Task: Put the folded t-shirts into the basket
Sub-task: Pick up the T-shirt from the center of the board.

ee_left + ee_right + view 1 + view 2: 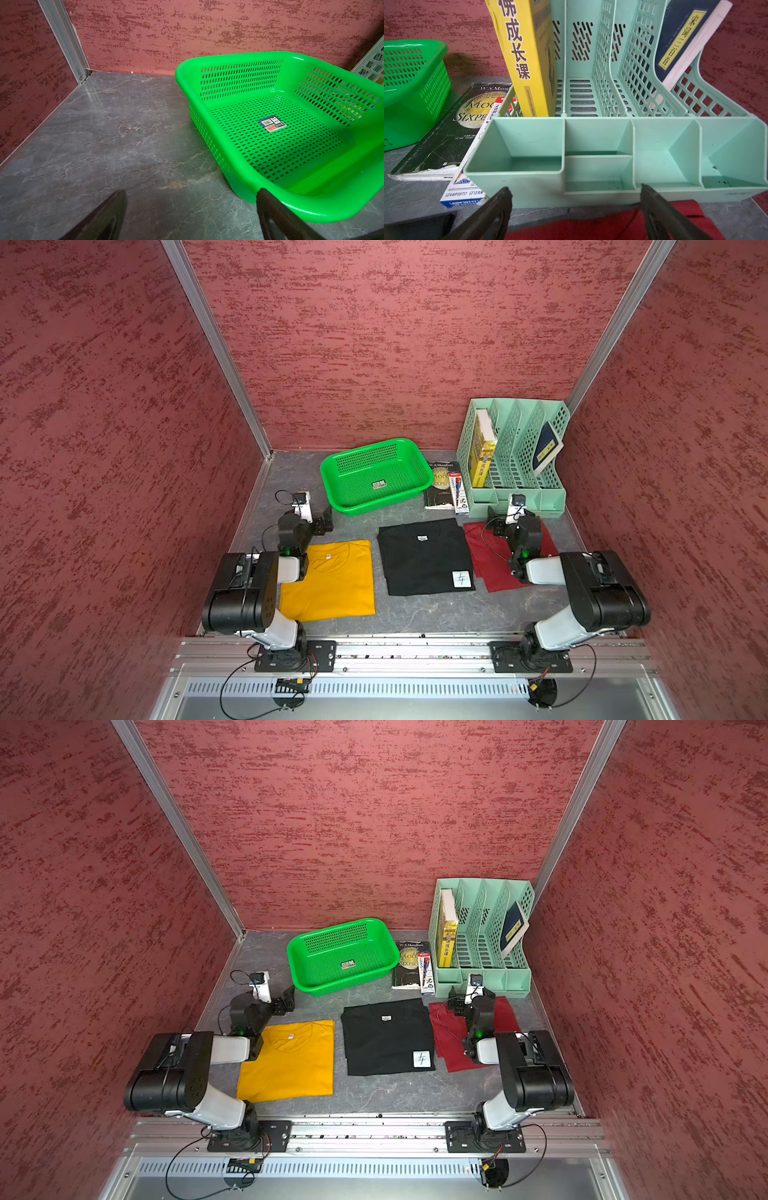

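- In both top views, three folded shirts lie side by side on the table, across the lower middle of the frame: left shirt, middle shirt, right shirt.
- The basket sits above the left and middle shirts.
- A flat book lies just right of the basket, with a pen box partly on it.
- The file rack stands above the right shirt, with an upright book in its leftmost slot and a leaning book in its rightmost.
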You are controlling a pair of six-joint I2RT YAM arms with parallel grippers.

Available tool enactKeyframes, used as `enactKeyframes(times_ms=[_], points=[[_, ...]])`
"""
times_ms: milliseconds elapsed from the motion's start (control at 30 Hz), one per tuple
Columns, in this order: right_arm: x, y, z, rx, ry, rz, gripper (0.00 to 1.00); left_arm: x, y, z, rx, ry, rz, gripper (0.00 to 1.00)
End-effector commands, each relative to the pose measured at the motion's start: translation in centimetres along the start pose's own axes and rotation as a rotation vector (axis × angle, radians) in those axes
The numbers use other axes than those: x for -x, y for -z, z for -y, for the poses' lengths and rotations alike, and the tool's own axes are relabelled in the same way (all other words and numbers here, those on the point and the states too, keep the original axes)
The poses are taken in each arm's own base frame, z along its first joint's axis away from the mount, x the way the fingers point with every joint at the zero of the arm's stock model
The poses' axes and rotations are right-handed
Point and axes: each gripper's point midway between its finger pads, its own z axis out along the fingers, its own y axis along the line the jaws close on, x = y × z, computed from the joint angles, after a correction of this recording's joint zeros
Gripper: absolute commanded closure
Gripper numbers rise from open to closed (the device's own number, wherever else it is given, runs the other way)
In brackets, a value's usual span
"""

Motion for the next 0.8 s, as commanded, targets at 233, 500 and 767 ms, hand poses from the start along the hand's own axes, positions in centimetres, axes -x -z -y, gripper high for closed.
enactKeyframes(times_ms=[233,500,767], points=[[0.8,0.0,-0.4,0.017,-0.01,0.017,0.02,0.6,-0.1,0.2,0.002,-0.007,0.017,0.0],[1.0,0.5,0.1,-0.014,-0.028,0.041,0.01,0.6,-0.1,0.1,0.002,-0.005,0.016,0.0],[6.6,4.5,0.0,0.01,-0.115,0.016,0.02,0.6,-0.1,0.2,0.005,-0.01,0.015,0.0]])
